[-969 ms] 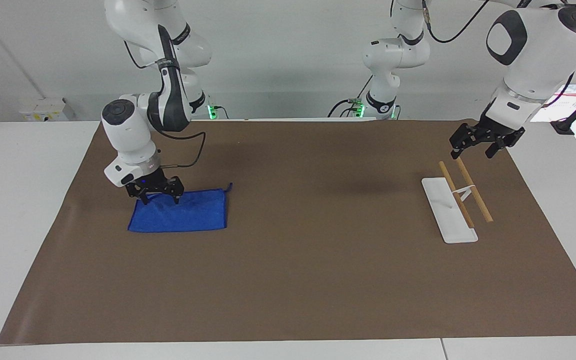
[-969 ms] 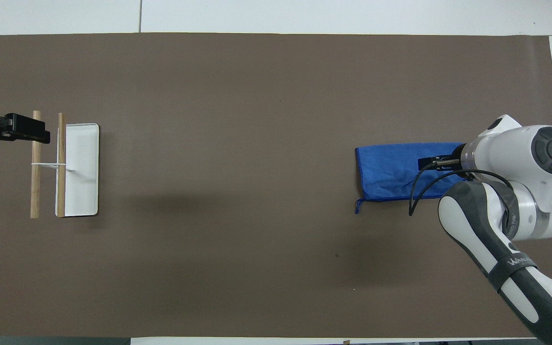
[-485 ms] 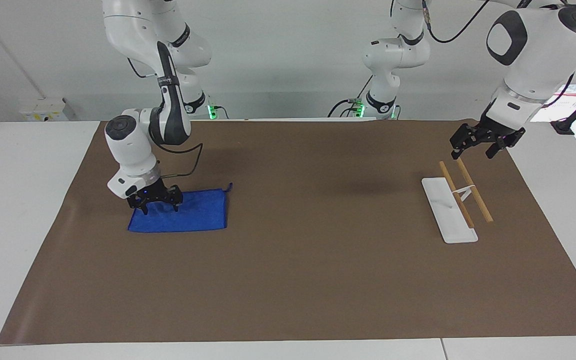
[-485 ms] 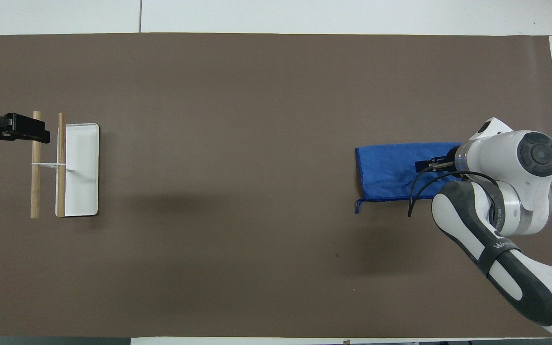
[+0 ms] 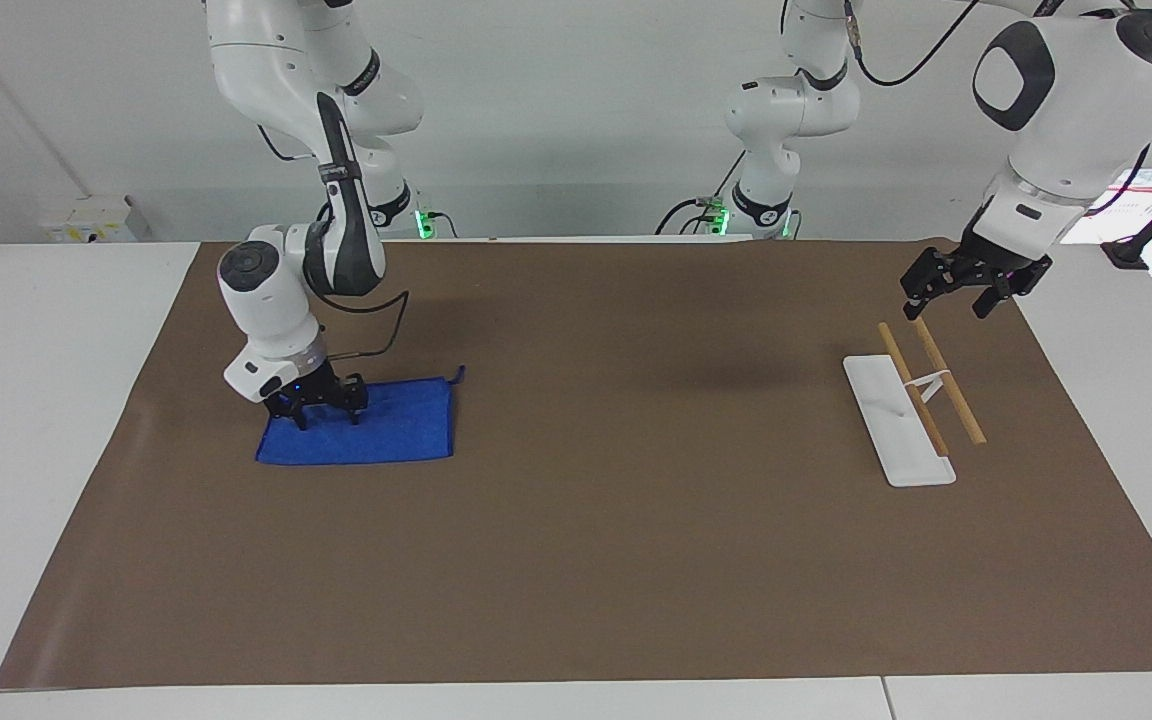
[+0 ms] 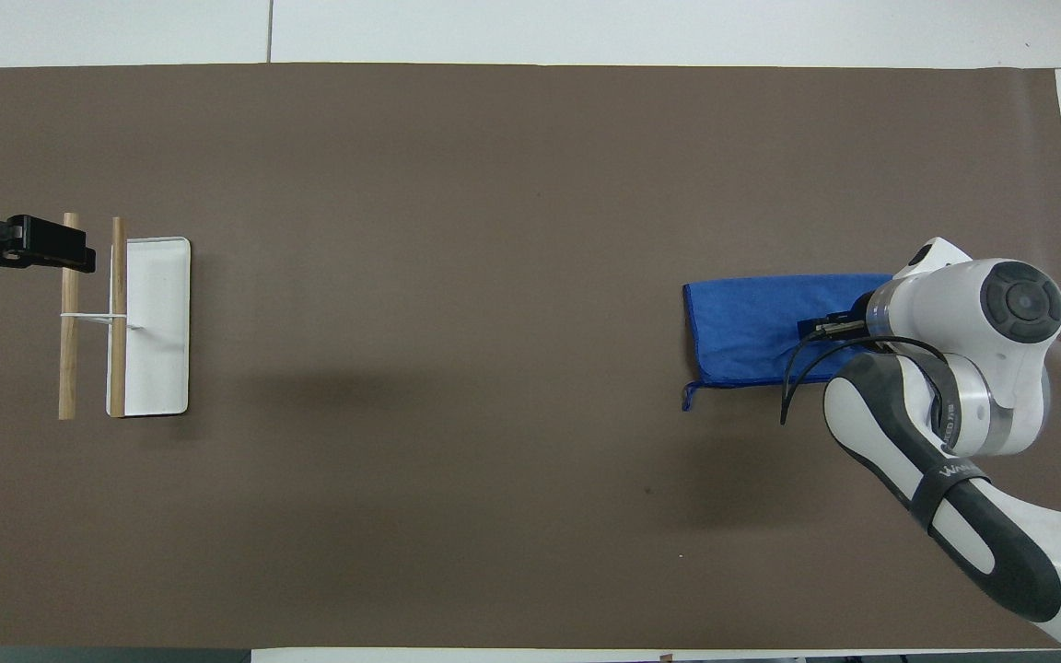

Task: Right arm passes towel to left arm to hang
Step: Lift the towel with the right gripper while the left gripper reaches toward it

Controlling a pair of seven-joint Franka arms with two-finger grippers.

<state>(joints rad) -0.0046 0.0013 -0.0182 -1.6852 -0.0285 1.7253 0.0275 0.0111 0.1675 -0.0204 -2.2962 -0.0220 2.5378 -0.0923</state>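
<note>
Since a second ago our right gripper (image 5: 325,409) has sunk onto the towel (image 5: 376,432) and shifted slightly toward its middle. Its fingers (image 5: 353,408) stand apart, tips pressing the blue cloth, nothing clamped. We see the towel lying flat on the brown mat (image 5: 596,540) at the right arm's end of the table. Our left gripper (image 5: 948,295) waits in the air over the far ends of the two wooden rods of the white towel rack (image 5: 901,425), jaws spread, holding nothing.
</note>
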